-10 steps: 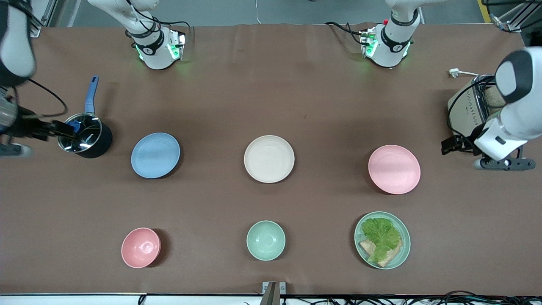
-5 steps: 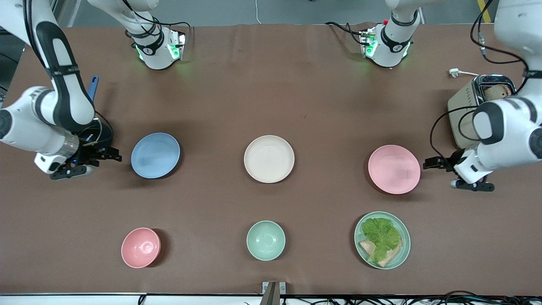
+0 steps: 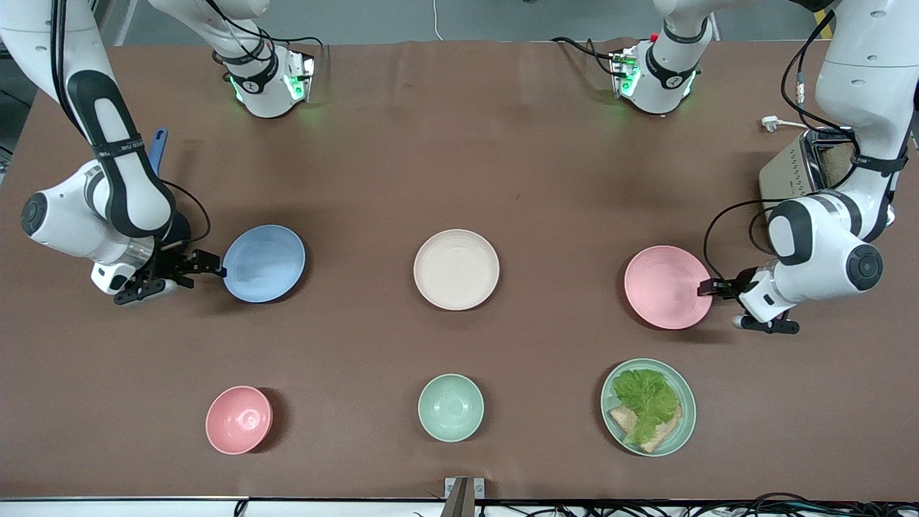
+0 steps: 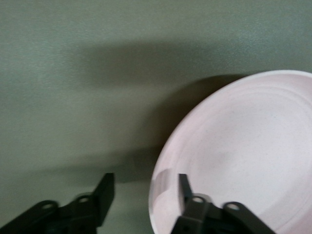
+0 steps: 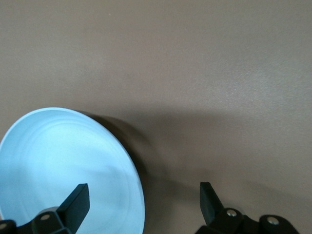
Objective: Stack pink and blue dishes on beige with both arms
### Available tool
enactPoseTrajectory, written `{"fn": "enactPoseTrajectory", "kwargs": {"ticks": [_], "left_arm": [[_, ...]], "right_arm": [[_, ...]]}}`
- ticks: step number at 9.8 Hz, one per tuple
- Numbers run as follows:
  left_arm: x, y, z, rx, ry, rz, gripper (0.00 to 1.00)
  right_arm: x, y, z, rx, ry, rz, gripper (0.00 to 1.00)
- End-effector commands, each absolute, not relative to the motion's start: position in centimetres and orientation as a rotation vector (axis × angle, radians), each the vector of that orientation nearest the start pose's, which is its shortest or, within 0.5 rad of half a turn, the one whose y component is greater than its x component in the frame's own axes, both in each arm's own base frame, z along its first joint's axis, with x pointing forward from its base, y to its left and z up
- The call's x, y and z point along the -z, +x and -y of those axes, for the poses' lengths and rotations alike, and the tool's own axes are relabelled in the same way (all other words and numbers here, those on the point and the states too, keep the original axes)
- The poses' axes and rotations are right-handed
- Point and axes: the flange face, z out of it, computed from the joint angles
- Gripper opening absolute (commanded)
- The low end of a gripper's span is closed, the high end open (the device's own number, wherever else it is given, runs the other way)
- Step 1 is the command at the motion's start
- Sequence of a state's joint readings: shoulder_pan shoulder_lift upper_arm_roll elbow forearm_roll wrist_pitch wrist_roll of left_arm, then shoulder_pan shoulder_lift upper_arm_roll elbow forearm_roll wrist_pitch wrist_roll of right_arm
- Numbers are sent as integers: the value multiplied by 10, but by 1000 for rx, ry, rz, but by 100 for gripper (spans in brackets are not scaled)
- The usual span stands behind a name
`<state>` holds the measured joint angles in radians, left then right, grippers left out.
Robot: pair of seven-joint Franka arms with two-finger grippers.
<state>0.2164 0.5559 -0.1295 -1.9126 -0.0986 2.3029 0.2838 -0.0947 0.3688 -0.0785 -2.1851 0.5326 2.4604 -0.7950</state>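
Plates at both grippers, jaws spread over rims.

Front view: three wide plates in one row, blue plate toward the right arm's end, beige plate between, pink plate toward the left arm's end. Nearer the camera: one pink bowl, one mint bowl, one mint plate. Right gripper at the blue rim; left gripper at the pink rim.
Left wrist view: left gripper closing, fingers astride the pink rim.
Right wrist view: right gripper released, astride the blue rim.
No legible writing.
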Motion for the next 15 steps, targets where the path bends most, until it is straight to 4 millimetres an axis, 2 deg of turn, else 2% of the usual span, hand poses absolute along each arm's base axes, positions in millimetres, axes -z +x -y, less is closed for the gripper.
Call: {"fn": "enactPoseTrajectory", "kwargs": {"ticks": [1,2,3,5,6,7,8,9,10,11,12,14,15], "left_arm": [[-178,608,-48,-229,-3306,-210,13],[-178,609,-48,-229,-3306,-210,2],[-184,611,-47,-213,-3306,-220,1],[-215,615,-27,-190,-3320,-286,0],[-244,618,1,-150,-3326,-346,0],[-274,618,41,-133,-3333,-418,0],[-293,617,86,-148,-3355,-411,0],[-303,611,135,-172,-3380,-322,0],[-304,601,181,-197,-3387,-291,0],[-300,587,225,-225,-3382,-304,0],[-297,574,267,-222,-3384,-252,0],[-271,545,339,-188,-3395,-138,0],[-252,537,359,-151,-3374,-89,0]], "right_arm": [[-194,532,96,115,-2800,287,92],[-190,529,92,113,-2788,279,86],[-185,526,89,103,-2778,259,79],[-180,524,85,89,-2771,255,66],[-178,523,85,82,-2769,252,57],[-174,521,85,70,-2766,248,49],[-168,519,86,59,-2765,237,42],[-168,518,86,65,-2751,196,28],[-169,518,84,68,-2739,171,7],[-172,520,87,58,-2720,167,0],[-179,525,88,36,-2680,171,0],[-207,536,113,9,-2616,142,0],[-228,545,123,-14,-2574,139,0]]}}
